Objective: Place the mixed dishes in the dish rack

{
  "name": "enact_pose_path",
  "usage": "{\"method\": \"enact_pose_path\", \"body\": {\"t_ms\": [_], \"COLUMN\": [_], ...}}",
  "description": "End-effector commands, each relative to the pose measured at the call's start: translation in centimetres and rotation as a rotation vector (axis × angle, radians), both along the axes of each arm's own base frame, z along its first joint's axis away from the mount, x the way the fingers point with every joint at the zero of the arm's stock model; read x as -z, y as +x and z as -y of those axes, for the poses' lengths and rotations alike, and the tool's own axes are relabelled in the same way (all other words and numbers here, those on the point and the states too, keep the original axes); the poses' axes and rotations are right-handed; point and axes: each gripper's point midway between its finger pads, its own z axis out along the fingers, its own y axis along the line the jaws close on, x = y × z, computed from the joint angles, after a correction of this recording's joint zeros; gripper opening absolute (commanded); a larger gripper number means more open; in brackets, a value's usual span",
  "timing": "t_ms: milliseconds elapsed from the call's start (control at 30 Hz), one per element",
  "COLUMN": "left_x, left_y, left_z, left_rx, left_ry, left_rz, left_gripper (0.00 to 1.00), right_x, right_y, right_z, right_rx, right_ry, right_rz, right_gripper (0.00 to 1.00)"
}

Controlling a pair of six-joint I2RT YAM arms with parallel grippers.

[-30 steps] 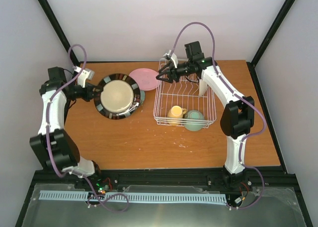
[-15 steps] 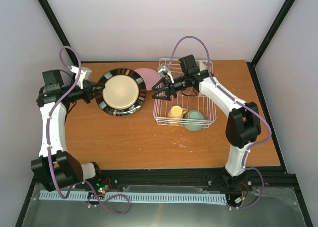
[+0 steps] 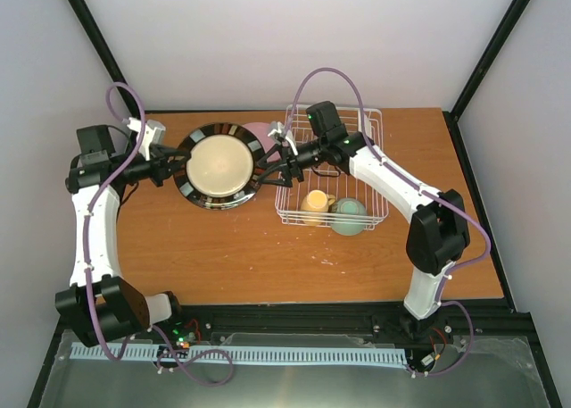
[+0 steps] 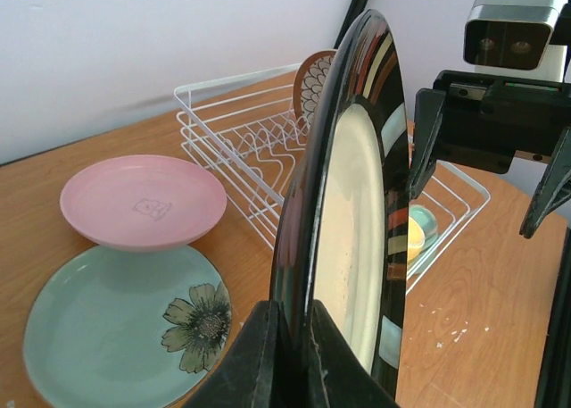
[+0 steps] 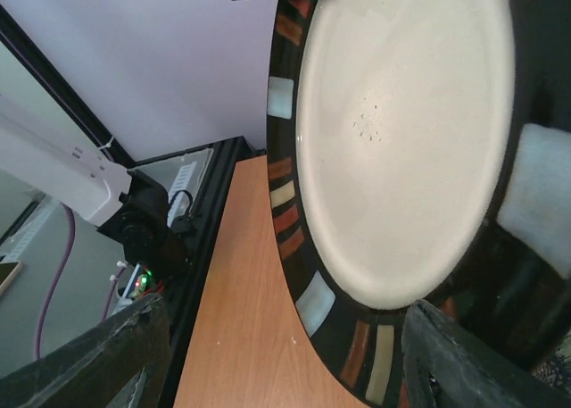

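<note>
The left gripper (image 4: 290,341) is clamped on the left rim of the glossy round cream plate with dark rim (image 4: 357,247), holding it tilted above the wooden table (image 3: 268,256). Its black border carries pale and rust blocks. Behind it lie a mint green plate with a painted flower (image 4: 107,337) and a matte pink plate (image 4: 143,203) overlapping its far edge, with a small stamp too faint to read. The right gripper (image 3: 270,169) has its fingers spread wide beside the cream plate's right rim, not touching it. In the white wire dish rack (image 3: 375,213) a petal-patterned plate (image 4: 312,87) stands upright, and a yellow mug (image 3: 314,203) sits beside a pale green bowl (image 3: 350,213).
</note>
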Motion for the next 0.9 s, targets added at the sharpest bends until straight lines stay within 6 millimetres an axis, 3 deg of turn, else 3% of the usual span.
{"method": "enact_pose_path", "body": {"t_ms": [0, 200, 467, 600, 867], "left_x": [-5.8, -5.7, -5.5, -6.3, -7.2], "left_y": [-2.9, -3.2, -2.4, -3.1, -4.4], "left_z": [2.1, 2.2, 1.8, 2.2, 2.8], "left_rx": [0.128, 0.124, 0.103, 0.132, 0.163], "left_ry": [-0.059, -0.055, -0.033, -0.049, -0.069], "left_rz": [0.192, 0.184, 0.17, 0.188, 0.214], "left_gripper": [0.01, 0.01, 0.0, 0.01, 0.01], "right_x": [-0.8, -1.5, -2.4, -2.5, -1.8], "right_y": [1.6, 2.1, 1.2, 1.6, 2.0], "right_z": [-0.5, -0.8, 1.5, 2.4, 1.2], "right_rx": [0.06, 0.071, 0.128, 0.158, 0.11], "right_ry": [0.014, 0.019, -0.032, -0.025, 0.012], "right_rz": [0.057, 0.071, 0.17, 0.177, 0.095], "right_gripper": [0.71, 0.7, 0.7, 0.7, 0.7]}}
